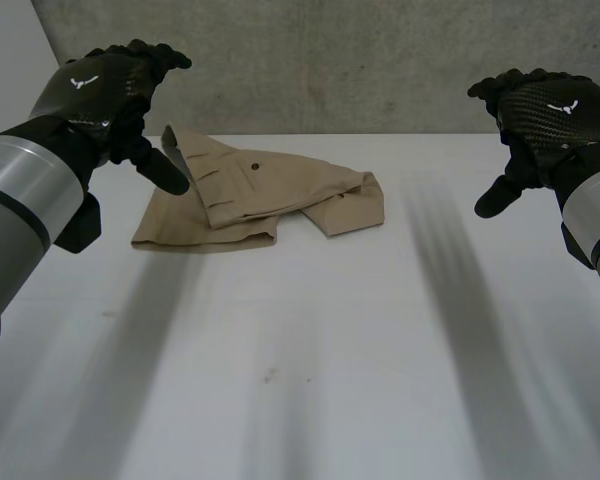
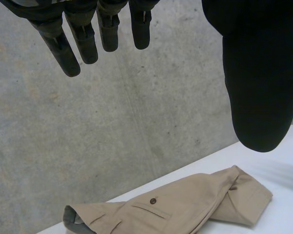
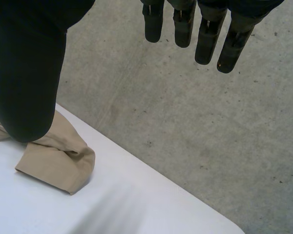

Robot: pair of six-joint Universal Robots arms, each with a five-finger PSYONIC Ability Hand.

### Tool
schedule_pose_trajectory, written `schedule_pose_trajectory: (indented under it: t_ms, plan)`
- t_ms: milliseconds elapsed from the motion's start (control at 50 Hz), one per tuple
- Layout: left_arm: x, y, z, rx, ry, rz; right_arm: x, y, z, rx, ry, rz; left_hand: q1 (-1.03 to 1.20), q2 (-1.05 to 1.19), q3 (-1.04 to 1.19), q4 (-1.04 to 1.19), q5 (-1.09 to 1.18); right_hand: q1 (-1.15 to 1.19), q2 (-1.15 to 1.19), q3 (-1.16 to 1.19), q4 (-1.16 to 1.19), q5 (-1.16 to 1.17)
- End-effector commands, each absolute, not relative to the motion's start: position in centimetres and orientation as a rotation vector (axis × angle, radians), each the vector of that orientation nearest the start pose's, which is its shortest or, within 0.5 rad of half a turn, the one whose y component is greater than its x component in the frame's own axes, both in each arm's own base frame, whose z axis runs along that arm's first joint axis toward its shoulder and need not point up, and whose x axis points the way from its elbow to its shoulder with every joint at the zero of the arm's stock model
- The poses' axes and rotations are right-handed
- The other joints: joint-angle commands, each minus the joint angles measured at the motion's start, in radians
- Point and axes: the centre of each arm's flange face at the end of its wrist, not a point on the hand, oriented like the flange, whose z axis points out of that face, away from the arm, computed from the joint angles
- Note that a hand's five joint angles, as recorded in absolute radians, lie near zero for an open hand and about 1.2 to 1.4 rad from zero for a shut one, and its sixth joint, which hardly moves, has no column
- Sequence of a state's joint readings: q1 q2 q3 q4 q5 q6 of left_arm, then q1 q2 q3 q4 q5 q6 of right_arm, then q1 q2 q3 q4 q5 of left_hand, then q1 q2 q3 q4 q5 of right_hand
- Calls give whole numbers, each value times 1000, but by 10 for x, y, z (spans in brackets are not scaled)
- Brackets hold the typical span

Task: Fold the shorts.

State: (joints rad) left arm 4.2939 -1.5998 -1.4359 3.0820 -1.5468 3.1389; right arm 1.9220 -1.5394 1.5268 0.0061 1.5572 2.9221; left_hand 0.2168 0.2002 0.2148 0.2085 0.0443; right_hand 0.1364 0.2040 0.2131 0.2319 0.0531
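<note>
Bare table point(image 1: 310, 380) before shorts point(image 1: 260, 190); wall point(image 1: 380, 60) behind.

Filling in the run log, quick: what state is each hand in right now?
Left hand: open, holding nothing, off the khaki shorts.
Right hand: open, holding nothing.

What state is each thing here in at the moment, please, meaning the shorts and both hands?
shorts: lying on the table, loosely folded over themselves, held by neither hand.
left hand: open, raised above the table, holding nothing.
right hand: open, raised above the table, holding nothing.
</note>
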Motion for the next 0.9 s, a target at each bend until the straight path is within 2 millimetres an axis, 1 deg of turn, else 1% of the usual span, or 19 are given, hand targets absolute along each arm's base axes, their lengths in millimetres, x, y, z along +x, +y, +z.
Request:
schedule_pose_trajectory:
  t_ms: [20,60,140,160,220,240,300,320,380,400,440,480,540,660,720,780,800,860,900]
  plan:
    - [-254,-255,319,514,2370,-2445,232,-249,311,-623,2059,-2146,-39,-22,-37,-30,-41,38,-29,-39,-57,-53]
    - [-254,-261,314,510,2377,-2433,232,-249,311,-622,2058,-2147,-36,-19,-34,-27,-38,38,-29,-39,-57,-53]
    - [-252,-279,298,479,2389,-2398,233,-249,311,-622,2050,-2153,-30,-13,-28,-21,-32,38,-29,-39,-57,-53]
    - [-251,-287,291,468,2393,-2383,233,-249,311,-623,2047,-2154,-27,-10,-25,-19,-29,38,-29,-39,-57,-53]
    - [-252,-297,278,464,2402,-2364,233,-251,309,-624,2052,-2152,-21,-4,-19,-13,-23,38,-29,-39,-57,-53]
    - [-254,-303,269,479,2402,-2351,233,-251,308,-625,2053,-2151,-21,-4,-19,-13,-23,38,-29,-39,-57,-53]
    - [-258,-313,252,528,2381,-2317,234,-254,303,-630,2065,-2140,-9,7,-7,-1,-11,38,-29,-39,-57,-53]
    - [-258,-313,252,528,2381,-2317,235,-255,302,-631,2068,-2137,-9,7,-7,-1,-11,38,-29,-39,-57,-53]
    - [-264,-331,222,671,2299,-2235,235,-256,299,-637,2077,-2130,8,25,10,17,6,38,-29,-39,-57,-53]
    - [-264,-331,222,672,2298,-2234,235,-256,298,-642,2082,-2127,8,25,10,17,6,38,-29,-39,-57,-53]
    - [-269,-340,208,734,2262,-2201,236,-257,295,-657,2093,-2123,23,40,25,31,21,38,-29,-39,-57,-53]
    - [-271,-347,198,769,2242,-2185,236,-258,294,-659,2099,-2120,26,43,28,34,24,38,-29,-39,-57,-53]
    - [-282,-362,181,854,2216,-2220,237,-259,288,-677,2118,-2104,79,95,80,87,77,38,-29,-39,-57,-53]
    - [-301,-382,150,1004,2202,-2294,238,-262,281,-684,2134,-2088,261,277,263,269,259,38,-29,-39,-57,-53]
    - [-305,-389,139,1026,2198,-2301,238,-263,279,-688,2140,-2082,264,280,266,272,262,38,-29,-39,-57,-53]
    - [-310,-402,124,1034,2194,-2307,239,-265,276,-692,2148,-2074,264,280,266,272,262,38,-29,-39,-57,-53]
    - [-310,-402,124,1034,2194,-2307,239,-265,276,-692,2148,-2074,264,280,266,272,262,38,-29,-39,-57,-53]
    - [-312,-410,112,1035,2195,-2305,239,-266,276,-689,2146,-2078,299,315,301,307,297,38,-29,-39,-57,-53]
    - [-313,-413,108,1035,2193,-2307,239,-267,275,-687,2144,-2079,325,342,327,334,323,38,-29,-39,-57,-53]
